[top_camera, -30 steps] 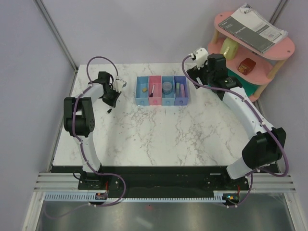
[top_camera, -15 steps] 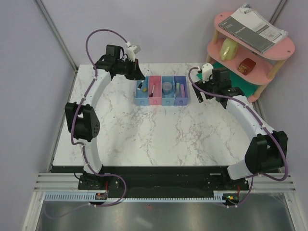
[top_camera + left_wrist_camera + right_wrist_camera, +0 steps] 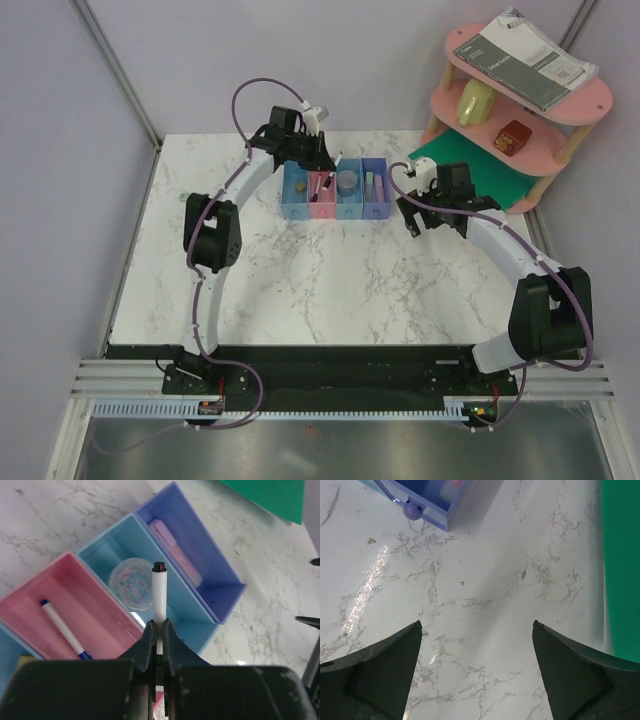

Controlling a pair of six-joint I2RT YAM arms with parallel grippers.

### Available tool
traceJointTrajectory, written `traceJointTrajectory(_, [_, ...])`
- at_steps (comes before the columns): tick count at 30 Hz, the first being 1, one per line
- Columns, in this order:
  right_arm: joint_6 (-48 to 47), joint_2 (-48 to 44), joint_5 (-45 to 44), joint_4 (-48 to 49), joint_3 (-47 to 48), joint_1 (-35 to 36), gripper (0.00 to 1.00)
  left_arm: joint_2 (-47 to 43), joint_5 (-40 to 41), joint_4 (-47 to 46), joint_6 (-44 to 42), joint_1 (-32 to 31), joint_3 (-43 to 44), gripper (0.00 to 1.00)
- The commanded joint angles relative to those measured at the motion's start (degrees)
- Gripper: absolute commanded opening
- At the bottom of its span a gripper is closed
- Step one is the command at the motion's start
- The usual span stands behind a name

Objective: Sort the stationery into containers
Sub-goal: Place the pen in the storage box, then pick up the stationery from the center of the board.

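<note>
My left gripper (image 3: 159, 625) is shut on a thin white pen (image 3: 159, 592) with a black tip, held above the row of trays (image 3: 383, 210). In the top view this gripper (image 3: 327, 162) hangs over the pink tray (image 3: 322, 206) and the light blue tray beside it. The pink tray (image 3: 100, 587) holds a blue-and-white pen (image 3: 62, 627). The light blue tray (image 3: 107, 552) holds a round clear roll (image 3: 132, 577). The purple-blue tray (image 3: 220, 582) holds a pink-purple marker (image 3: 175, 550). My right gripper (image 3: 477, 625) is open and empty over bare table right of the trays, as the top view (image 3: 411, 217) also shows.
A flat green mat (image 3: 470, 170) lies right of the trays, close to my right gripper, and shows in the right wrist view (image 3: 622, 555). A pink tiered shelf (image 3: 590, 100) with a grey notebook (image 3: 520, 60) stands at the back right corner.
My left arm has swung from the table's left side to above the trays, carrying the white pen. My right gripper has drawn back from the trays toward the near right.
</note>
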State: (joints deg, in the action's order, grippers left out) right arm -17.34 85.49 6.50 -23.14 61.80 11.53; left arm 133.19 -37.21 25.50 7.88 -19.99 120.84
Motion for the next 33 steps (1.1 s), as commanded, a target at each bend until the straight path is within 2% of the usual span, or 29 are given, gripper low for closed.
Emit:
traceJointTrajectory(1, [-0.5,-3.23,0.88,1.69,-0.1,-1.07,0.98,-0.73,5.92,-4.05,0.74,0.12,1.17,0.02])
traceJointTrajectory(9, [0.38,-3.4,2.02,1.78,0.25,-1.34,0.98,-2.93,11.89,-6.42,-2.95,-0.4,-5.96,0.05])
traceJointTrajectory(11, [0.38,-3.84,2.02,1.69,0.25,-1.34,0.98,-2.76,12.6,-6.25,-3.31,-0.4,-6.4,0.2])
traceJointTrajectory(15, [0.12,-4.54,1.67,1.43,0.25,-1.68,0.98,-3.19,12.52,-6.25,-3.75,-0.4,-6.67,0.33])
traceJointTrajectory(16, [-0.06,-4.72,1.5,1.43,0.16,-1.86,0.98,-3.8,12.25,-6.25,-3.75,-0.4,-6.67,0.44])
traceJointTrajectory(18, [-0.15,-5.07,1.5,1.16,-0.01,-2.12,0.98,-4.68,11.2,-6.25,-3.66,-0.32,-6.4,0.58])
traceJointTrajectory(20, [-0.15,-5.16,1.49,1.16,-0.1,-2.21,0.98,-6.61,10.23,-6.25,-3.84,-0.32,-6.58,0.69])
traceJointTrajectory(21, [-0.23,-5.34,1.5,1.08,-0.28,-2.47,0.98,-7.32,9.71,-6.16,-4.36,-0.31,-6.49,0.73])
traceJointTrajectory(23, [-0.23,-5.69,1.58,0.99,-0.28,-2.56,0.98,-10.38,8.13,-4.06,-6.55,-0.23,-6.4,0.73])
traceJointTrajectory(26, [-0.41,-6.3,1.5,0.72,-0.19,-2.74,0.98,-17.05,8.47,0.76,-17.6,0.39,-7.28,0.8])
traceJointTrajectory(27, [-0.58,-6.48,1.5,0.64,-0.19,-2.83,0.98,-18.65,8.65,2.7,-26.42,0.65,-8.76,0.88])
traceJointTrajectory(29, [-0.94,-6.74,1.5,0.46,-0.1,-2.92,0.98,-22.16,9.95,7.43,-36.66,1.96,-11.22,0.9])
traceJointTrajectory(30, [-1.11,-6.83,1.5,0.37,-0.1,-3.18,0.98,-25.14,11.44,8.16,-45.93,2.58,-15.15,0.94])
traceJointTrajectory(31, [-1.2,-6.74,1.67,0.37,-0.01,-3.27,0.98,-26.56,12.94,9.04,-50.81,3.28,-17.11,0.95])
traceJointTrajectory(33, [-1.29,-6.57,2.11,0.55,0.07,-3.44,0.98,-28.67,17.77,11.14,-62.04,6.35,-21.93,0.98])
